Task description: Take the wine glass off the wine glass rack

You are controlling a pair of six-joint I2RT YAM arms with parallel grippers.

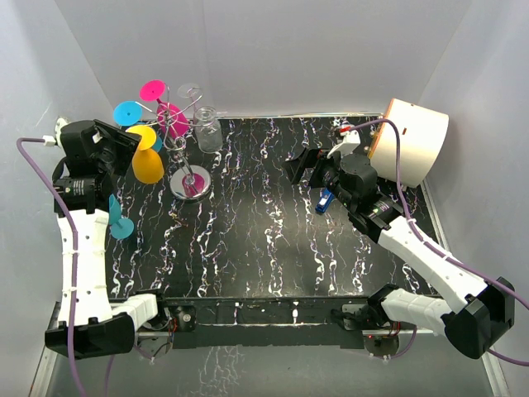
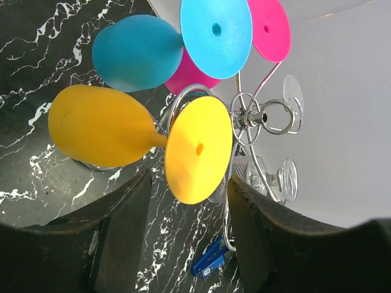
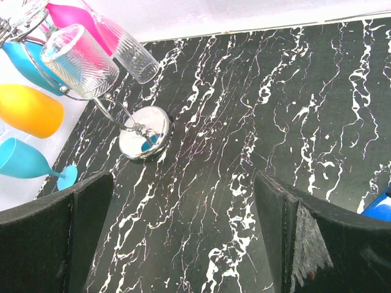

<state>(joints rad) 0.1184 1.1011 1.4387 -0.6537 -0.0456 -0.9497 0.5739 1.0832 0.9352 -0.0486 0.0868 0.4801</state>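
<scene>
Rack: a thin silver wire wine glass rack (image 1: 191,183) is stood at ten o'clock on the black marbled table (image 1: 273,248).
Glass: a yellow plastic wine glass (image 1: 147,161) is hung at its nine o'clock.
Left gripper (image 2: 189,189): half open, jaws set astride the yellow foot; contact cannot be told.
Right gripper (image 3: 183,232): spread wide, nothing held.

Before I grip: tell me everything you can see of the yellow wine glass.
The yellow wine glass looks like opaque matte plastic: rounded bowl, short stem, flat round foot with a small centre hole. It hangs tilted from the wine glass rack, beside a blue glass and a pink glass. Its foot's lower edge sits between the fingers of the left gripper; contact cannot be told.
</scene>
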